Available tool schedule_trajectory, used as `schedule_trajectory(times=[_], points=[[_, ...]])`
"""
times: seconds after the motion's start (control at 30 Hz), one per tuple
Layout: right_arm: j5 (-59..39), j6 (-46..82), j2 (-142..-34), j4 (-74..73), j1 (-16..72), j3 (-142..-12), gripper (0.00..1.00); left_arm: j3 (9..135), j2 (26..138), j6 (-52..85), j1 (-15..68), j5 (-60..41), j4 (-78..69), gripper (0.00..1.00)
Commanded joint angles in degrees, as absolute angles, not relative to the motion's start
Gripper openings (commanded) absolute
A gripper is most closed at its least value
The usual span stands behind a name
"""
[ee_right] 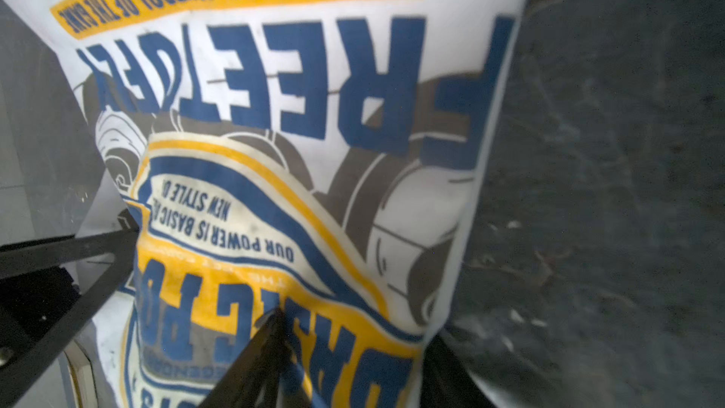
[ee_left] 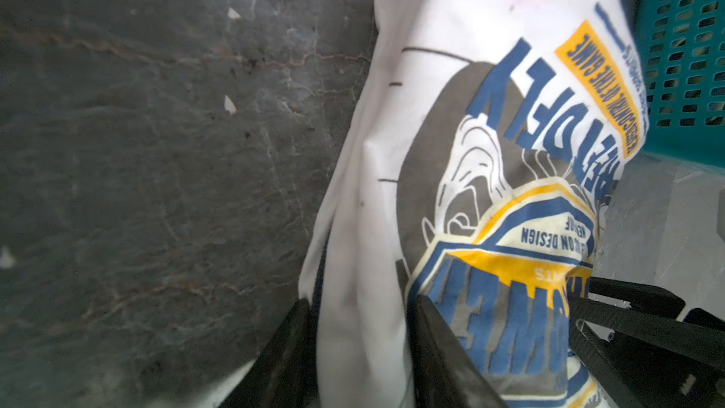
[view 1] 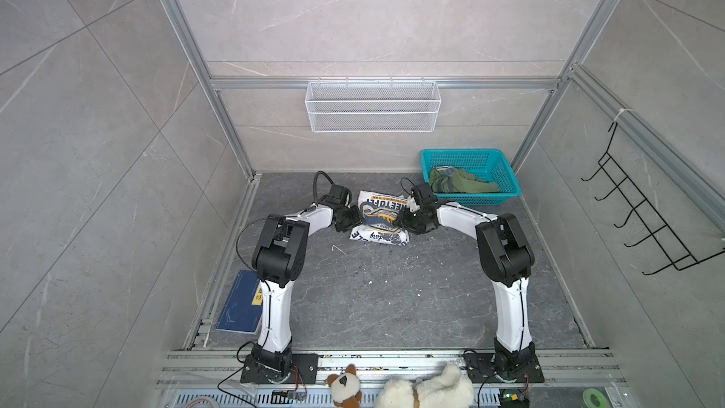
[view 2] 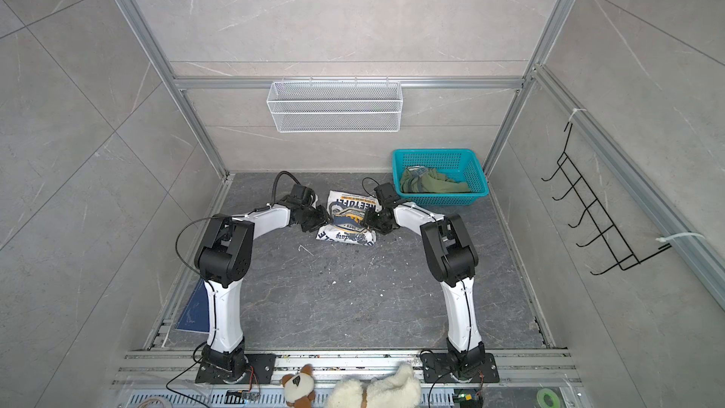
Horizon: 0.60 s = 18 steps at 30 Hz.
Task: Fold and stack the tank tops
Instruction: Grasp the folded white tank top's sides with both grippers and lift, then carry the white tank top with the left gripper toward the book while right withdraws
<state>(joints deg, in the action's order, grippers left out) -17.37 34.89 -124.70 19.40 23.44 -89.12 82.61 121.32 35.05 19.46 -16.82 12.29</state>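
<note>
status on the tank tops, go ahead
left gripper and right gripper straddle opposite edges of white tank top, grip unconfirmed. olive tank top crumpled in teal basket. no obstruction seen.

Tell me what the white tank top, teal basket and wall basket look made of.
White tank top: soft matte cloth, likely cotton; it creases and bunches. Teal basket: moulded plastic, slight sheen, regular slotted walls. Wall basket: fine mesh on a wire frame, probably white-coated metal.
</note>
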Motion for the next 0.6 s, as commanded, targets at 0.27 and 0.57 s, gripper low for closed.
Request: schedule_trajectory(times=[0.27,0.57], points=[[-17.57,38.38,-140.25,24.62,32.03,-112.58,0.49,83.92,119.03,31.04,6.34,-12.07,16.30,0.42],[-18.29,41.13,-152.02,34.93,34.65,-138.92,0.63,89.77,115.60,32.79,-0.94,-6.66,26.10,0.61]])
